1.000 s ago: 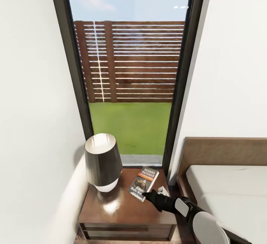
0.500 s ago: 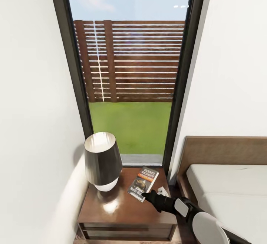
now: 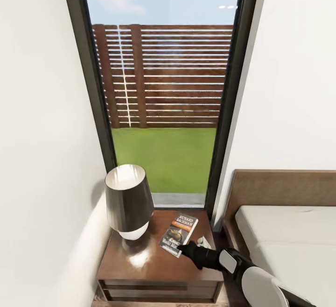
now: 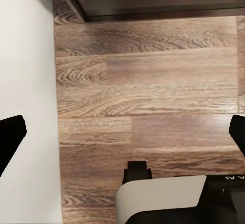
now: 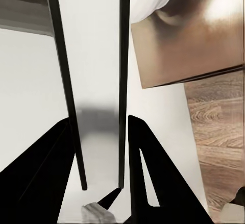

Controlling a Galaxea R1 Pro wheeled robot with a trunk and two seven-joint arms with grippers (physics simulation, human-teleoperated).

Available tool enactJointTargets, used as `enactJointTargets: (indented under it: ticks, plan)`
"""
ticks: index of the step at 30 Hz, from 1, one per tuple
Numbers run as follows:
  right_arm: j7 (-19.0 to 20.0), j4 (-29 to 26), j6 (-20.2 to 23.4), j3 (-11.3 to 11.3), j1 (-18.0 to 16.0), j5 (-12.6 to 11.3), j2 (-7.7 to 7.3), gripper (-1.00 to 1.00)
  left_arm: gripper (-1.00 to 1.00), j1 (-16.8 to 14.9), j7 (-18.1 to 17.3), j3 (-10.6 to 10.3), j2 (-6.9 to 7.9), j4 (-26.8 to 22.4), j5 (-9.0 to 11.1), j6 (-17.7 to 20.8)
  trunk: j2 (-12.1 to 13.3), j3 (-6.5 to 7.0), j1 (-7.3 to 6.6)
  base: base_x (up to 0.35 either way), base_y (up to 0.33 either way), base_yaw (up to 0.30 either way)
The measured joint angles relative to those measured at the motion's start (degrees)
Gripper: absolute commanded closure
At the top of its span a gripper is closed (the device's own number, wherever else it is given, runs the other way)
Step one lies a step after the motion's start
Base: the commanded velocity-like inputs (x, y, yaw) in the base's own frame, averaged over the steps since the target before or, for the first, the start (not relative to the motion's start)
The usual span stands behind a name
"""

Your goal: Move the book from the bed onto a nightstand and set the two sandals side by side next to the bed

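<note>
While your right gripper (image 3: 181, 249) seemingly pinches the book (image 3: 179, 233) by its near edge, letting go carelessly could tip it off the nightstand (image 3: 140, 269) beneath.

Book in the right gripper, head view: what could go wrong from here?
The right end effector sits at the near end of the book, which it holds up off the nightstand.

1. Pulling back and letting go could drop the book off the right edge.
2. The lamp stands close beside the book; a leftward swing might knock it.
</note>
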Motion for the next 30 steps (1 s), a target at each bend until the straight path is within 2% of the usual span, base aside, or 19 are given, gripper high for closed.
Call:
enactJointTargets:
  ticks: [9,30]
  plan:
    - [-1.7,-0.1,3.6,-0.3,0.0,-0.3,0.02,1.0,-1.0,0.0,0.0,0.0,0.0,0.0,0.0,0.0,-3.6,-1.62,1.98,0.0,0.0,0.0]
    - [-2.1,-0.6,4.3,-0.4,0.0,-0.3,0.02,1.0,-1.0,0.0,0.0,0.0,0.0,0.0,0.0,0.0,-12.0,-5.39,6.59,0.0,0.0,0.0]
